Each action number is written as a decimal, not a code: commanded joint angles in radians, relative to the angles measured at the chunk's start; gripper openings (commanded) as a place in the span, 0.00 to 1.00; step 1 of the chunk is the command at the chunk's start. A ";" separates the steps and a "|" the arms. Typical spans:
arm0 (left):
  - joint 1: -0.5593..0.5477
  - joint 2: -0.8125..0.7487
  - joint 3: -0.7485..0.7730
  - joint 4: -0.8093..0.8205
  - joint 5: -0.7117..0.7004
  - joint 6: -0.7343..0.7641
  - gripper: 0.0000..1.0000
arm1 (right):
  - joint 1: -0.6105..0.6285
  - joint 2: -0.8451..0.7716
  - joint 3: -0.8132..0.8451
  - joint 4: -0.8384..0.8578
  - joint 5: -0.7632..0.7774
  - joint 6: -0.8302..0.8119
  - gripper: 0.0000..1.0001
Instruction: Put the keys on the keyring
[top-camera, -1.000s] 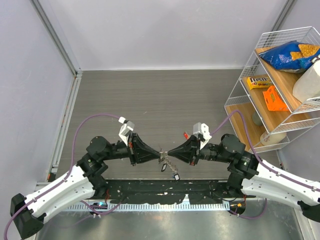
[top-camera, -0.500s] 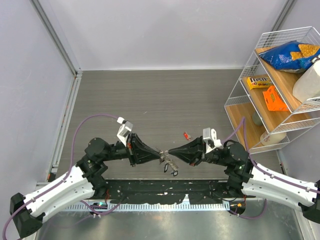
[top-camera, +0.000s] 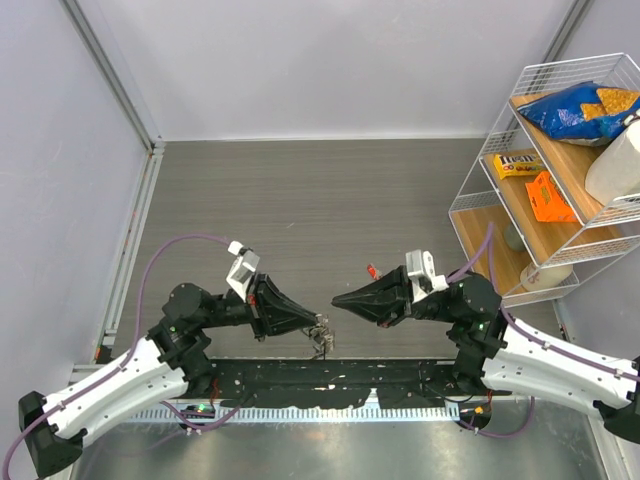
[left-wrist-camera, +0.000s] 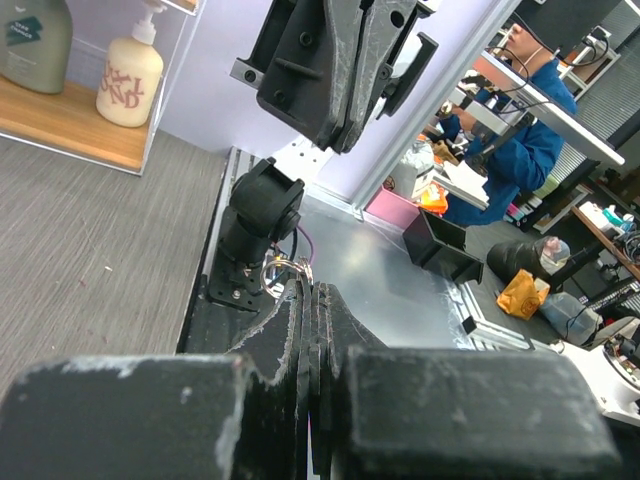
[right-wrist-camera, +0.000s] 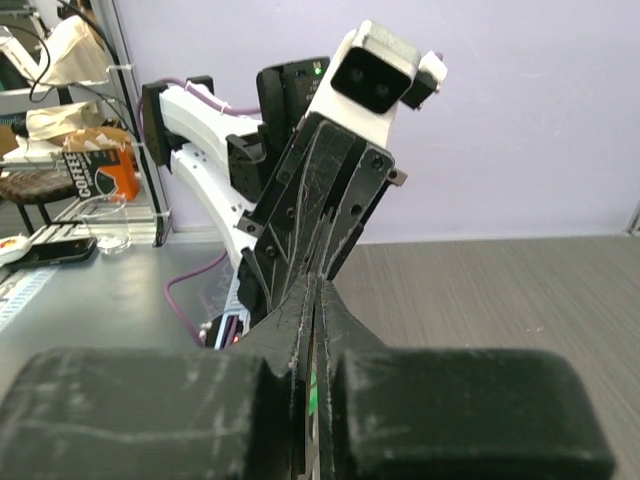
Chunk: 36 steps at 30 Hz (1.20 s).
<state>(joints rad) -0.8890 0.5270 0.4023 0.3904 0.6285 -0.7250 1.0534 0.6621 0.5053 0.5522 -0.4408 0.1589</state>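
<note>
My left gripper (top-camera: 320, 322) is shut on the keyring (top-camera: 322, 338), which dangles from its tip just above the black base strip. In the left wrist view the thin wire ring (left-wrist-camera: 280, 270) pokes out past the closed left gripper (left-wrist-camera: 308, 288). My right gripper (top-camera: 335, 298) hovers slightly up and to the right of it, tip to tip but apart. The right gripper (right-wrist-camera: 320, 280) is shut and empty. A red key (top-camera: 371, 270) lies on the table behind the right gripper.
A wire shelf rack (top-camera: 470, 195) at the right holds a blue snack bag (top-camera: 575, 108), a yellow box (top-camera: 518, 165) and an orange item (top-camera: 549, 198). The black base strip (top-camera: 330, 382) runs along the near edge. Purple cables (top-camera: 160, 262) loop off both arms.
The two tips, which met over the keyring, have separated. My left gripper drew back with the ring; my right gripper lifted up and away.
</note>
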 joint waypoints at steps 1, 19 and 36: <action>-0.005 -0.038 0.007 0.025 -0.010 0.022 0.00 | 0.000 0.011 0.090 -0.095 -0.050 -0.009 0.06; -0.005 -0.093 0.072 -0.053 0.168 0.035 0.00 | 0.000 0.051 0.288 -0.546 -0.223 -0.229 0.56; -0.005 -0.111 0.079 -0.053 0.269 0.002 0.00 | 0.000 0.274 0.461 -0.713 -0.538 -0.308 0.56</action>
<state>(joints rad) -0.8902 0.4301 0.4358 0.2981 0.8757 -0.7067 1.0534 0.9264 0.9173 -0.1734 -0.8856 -0.1478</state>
